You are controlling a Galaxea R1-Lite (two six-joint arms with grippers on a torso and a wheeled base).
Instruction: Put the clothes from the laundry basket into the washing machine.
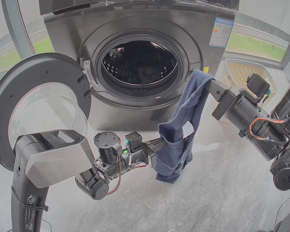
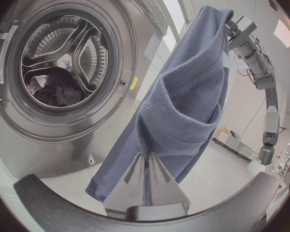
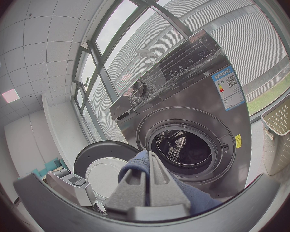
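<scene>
A dark blue garment (image 1: 180,126) is shown strung between both arms in front of the washing machine (image 1: 71,33). The right gripper (image 1: 207,81) is clamped on the garment's upper edge, and the left gripper (image 1: 161,143) is pinched shut on a stitched hem lower down. The cloth's long axis is thus set steeply, from high on the right to low on the left, with the remainder hanging toward the polished floor. The drum opening (image 1: 139,63) lies beyond the garment and leftward of the right gripper, which is judged the nearer, being level with the rim; the left gripper is held below it. The fabric is seen as soft, limp knit carrying a white label (image 1: 188,129). The ribbed steel drum already holds dark clothes (image 2: 59,94). The round door (image 1: 38,97), with its clear bowl, is swung open leftward. A pale perforated laundry basket (image 1: 245,71) is placed beside the machine.
</scene>
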